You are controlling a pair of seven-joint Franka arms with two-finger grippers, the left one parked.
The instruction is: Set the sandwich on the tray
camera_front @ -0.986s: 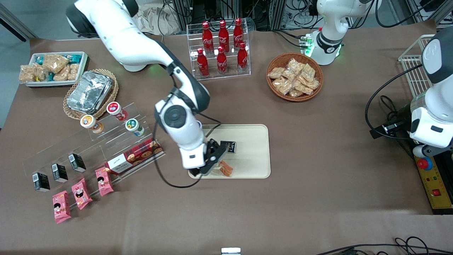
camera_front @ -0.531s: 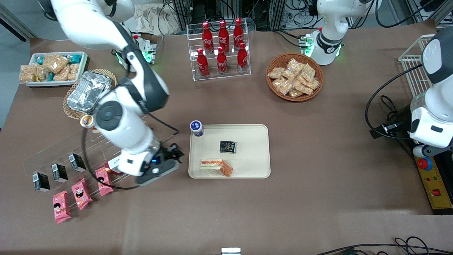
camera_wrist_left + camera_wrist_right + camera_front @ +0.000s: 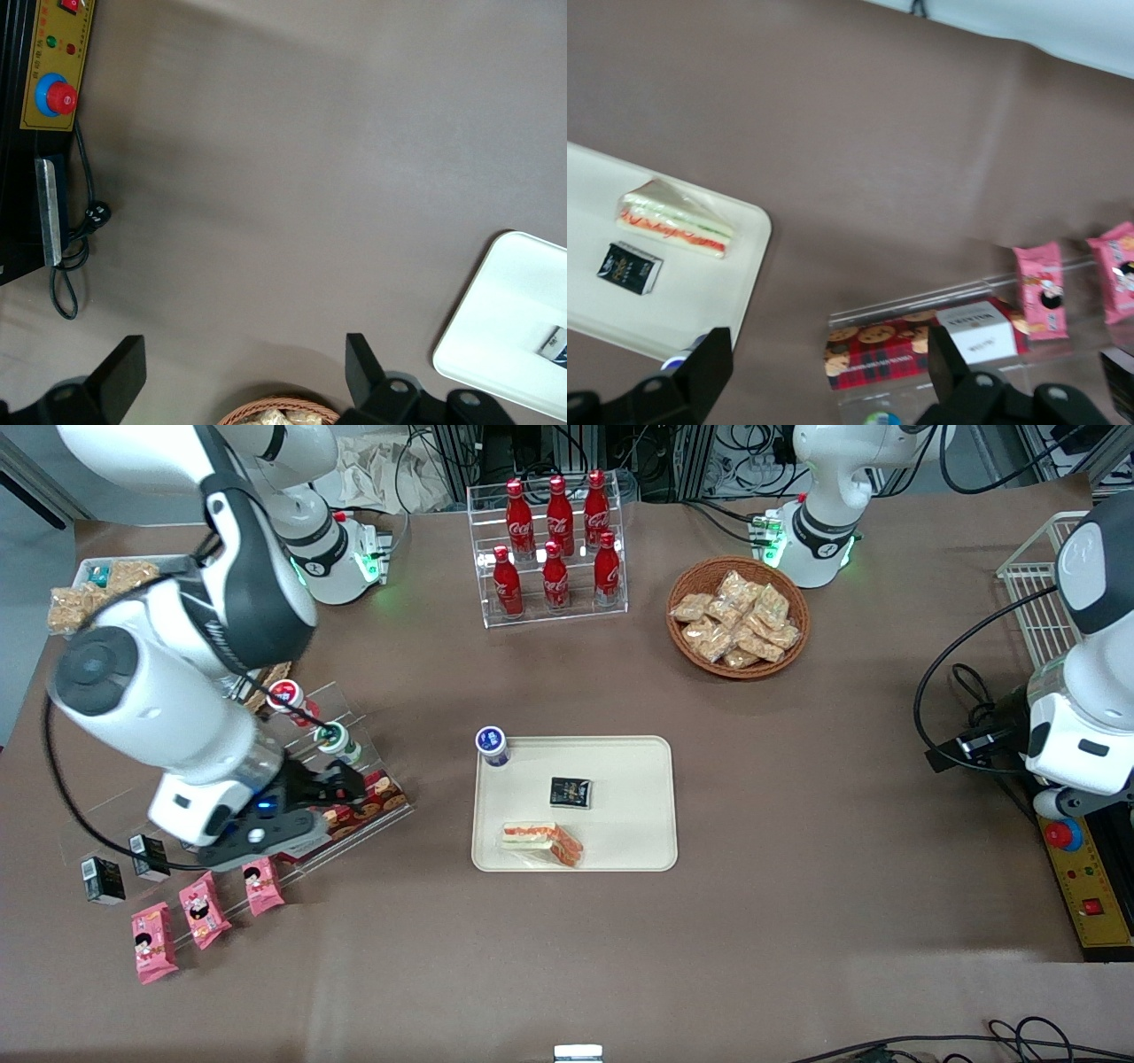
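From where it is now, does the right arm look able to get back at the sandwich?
Probably yes. The sandwich lies uncovered on the tray, and the open gripper hangs above the cookie box with bare table between.

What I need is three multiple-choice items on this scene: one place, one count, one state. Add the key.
1. Where is the sandwich?
A. on the tray
B. in a basket
C. on a shelf

2. How many cola bottles stand in the rack?
A. four
B. six
C. eight

3. The end effector, over the cookie box, is:
A. shut on the sandwich
B. open and empty
C. shut on a bottle

Key: 1 A, the wedge lies inside the tray's rim; 2 B, two rows of three; 3 B, the wrist view shows the fingers apart with nothing between.
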